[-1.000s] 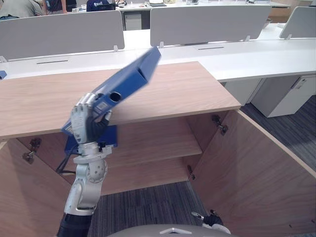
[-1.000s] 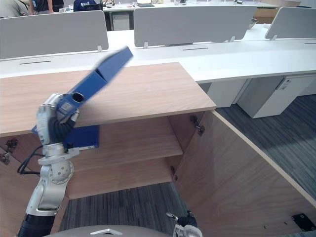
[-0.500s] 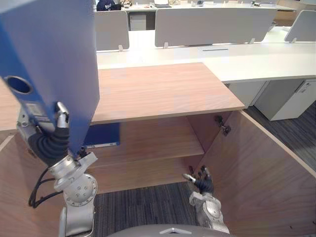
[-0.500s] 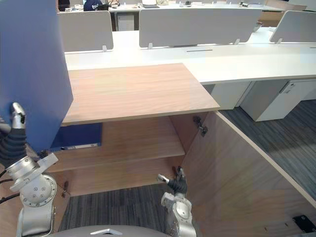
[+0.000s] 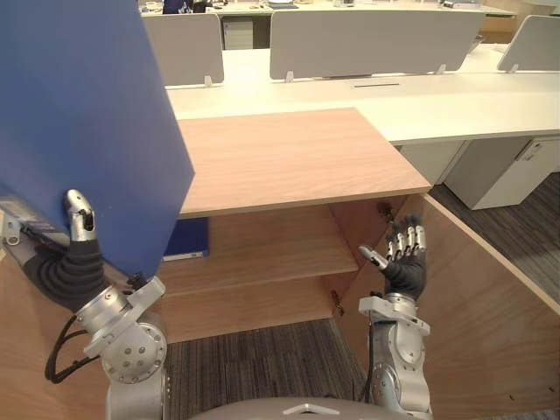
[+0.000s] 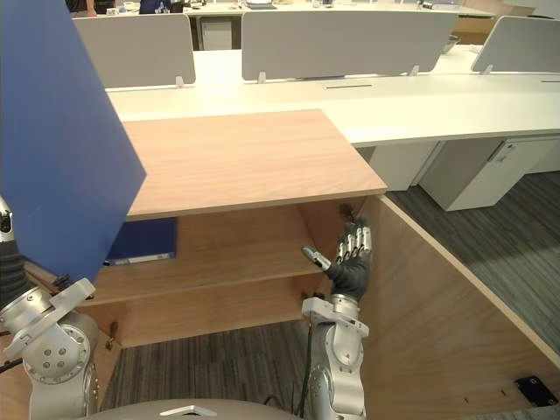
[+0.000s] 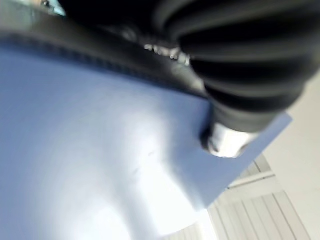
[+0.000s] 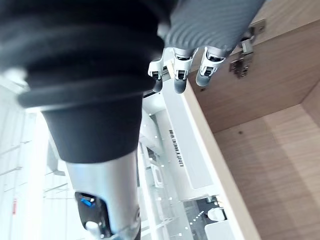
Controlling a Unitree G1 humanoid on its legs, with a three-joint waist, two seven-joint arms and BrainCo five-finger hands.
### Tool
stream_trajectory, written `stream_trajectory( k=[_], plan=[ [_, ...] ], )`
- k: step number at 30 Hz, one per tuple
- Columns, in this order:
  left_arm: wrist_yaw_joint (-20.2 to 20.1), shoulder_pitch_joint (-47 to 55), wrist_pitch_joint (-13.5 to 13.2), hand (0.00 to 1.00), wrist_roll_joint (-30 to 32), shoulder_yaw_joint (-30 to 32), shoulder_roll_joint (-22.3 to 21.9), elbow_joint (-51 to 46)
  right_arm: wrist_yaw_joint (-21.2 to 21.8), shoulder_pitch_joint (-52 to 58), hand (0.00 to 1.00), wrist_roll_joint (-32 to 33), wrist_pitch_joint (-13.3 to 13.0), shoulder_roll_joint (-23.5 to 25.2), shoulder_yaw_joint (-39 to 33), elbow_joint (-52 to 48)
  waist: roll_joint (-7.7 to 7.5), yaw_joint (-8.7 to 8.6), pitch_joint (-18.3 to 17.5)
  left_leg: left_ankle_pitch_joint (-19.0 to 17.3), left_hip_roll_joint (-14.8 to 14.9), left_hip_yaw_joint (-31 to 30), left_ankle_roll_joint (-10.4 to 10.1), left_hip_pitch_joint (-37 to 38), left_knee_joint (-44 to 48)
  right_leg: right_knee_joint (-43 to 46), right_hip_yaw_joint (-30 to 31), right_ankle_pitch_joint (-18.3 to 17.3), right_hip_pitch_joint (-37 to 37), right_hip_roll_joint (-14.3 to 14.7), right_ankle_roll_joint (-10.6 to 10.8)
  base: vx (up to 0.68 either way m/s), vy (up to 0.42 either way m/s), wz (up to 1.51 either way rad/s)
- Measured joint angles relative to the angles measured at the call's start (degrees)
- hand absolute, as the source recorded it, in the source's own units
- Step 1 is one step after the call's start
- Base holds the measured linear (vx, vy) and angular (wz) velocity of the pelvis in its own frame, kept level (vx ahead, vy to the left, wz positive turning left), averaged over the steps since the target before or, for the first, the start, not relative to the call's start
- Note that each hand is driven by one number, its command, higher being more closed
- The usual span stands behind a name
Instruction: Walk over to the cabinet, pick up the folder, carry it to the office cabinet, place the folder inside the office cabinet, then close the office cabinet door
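A large blue folder (image 5: 87,131) stands upright close before me at the left, hiding the cabinet's left part. My left hand (image 5: 74,262) is shut on its lower edge, thumb against the cover (image 7: 100,150). My right hand (image 5: 405,267) is raised, open, fingers straight up, holding nothing, in front of the right end of the cabinet opening, by the open right door (image 5: 472,306). The wooden cabinet (image 5: 297,157) has both doors open. A second blue folder (image 5: 185,241) lies on its upper shelf (image 5: 271,249) at the left.
White desks (image 5: 437,96) with grey dividers (image 5: 376,39) run behind the cabinet. A light drawer unit (image 5: 503,166) stands under the desk at the right. Grey carpet (image 5: 262,372) lies before the cabinet, and the open left door (image 5: 26,350) stands beside my left arm.
The left hand has swung the folder up from a tilt over the cabinet top to upright near my head. The right hand has risen from low down to the cabinet opening.
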Motion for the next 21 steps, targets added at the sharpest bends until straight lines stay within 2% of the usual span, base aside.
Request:
stream_trajectory(
  k=[6, 15, 19, 21],
  plan=[
    [-5.1, -0.3, -2.2, 1.0, -4.6, -4.3, 1.2, 1.0, 0.1, -3.2, 0.0, -0.3, -1.6, -0.5, 2.2, -3.8, 0.28, -0.4, 0.2, -0.4, -0.3, 1.0, 0.0, 0.6, 0.0, 0.0, 1.6, 0.3, -0.3, -0.1, 0.4, 0.0, 0.018, -0.13],
    [-10.3, -2.6, -3.6, 1.0, -9.5, -9.3, 3.5, 3.1, 0.4, -9.4, 0.0, -1.6, -1.9, -2.8, 4.4, -3.8, 0.39, -0.05, 0.3, -0.4, -0.5, 1.0, 0.1, 0.8, 0.0, 0.1, 1.8, 0.4, -0.2, -0.3, 0.5, 0.0, 0.001, 0.0],
    [-14.8, -5.3, -5.8, 1.0, -13.6, -11.6, 5.3, 5.0, 2.5, -12.1, 0.0, -1.3, -2.0, -4.0, 4.5, -3.8, 0.41, 0.24, 0.3, -0.4, -0.7, 0.7, 0.2, 1.0, 0.0, 0.1, 1.5, 0.5, 0.3, -0.5, 0.7, -0.01, 0.003, 0.03],
    [-16.3, -5.8, -5.9, 1.0, -14.7, -12.2, 5.6, 5.4, 3.2, -13.0, 0.0, -1.0, -2.0, -4.3, 4.6, -3.8, 0.42, 0.23, 0.3, -0.3, -0.7, 0.6, 0.3, 0.9, 0.0, 0.1, 1.5, 0.5, 0.3, -0.5, 0.7, 0.0, 0.0, 0.0]
  ],
)
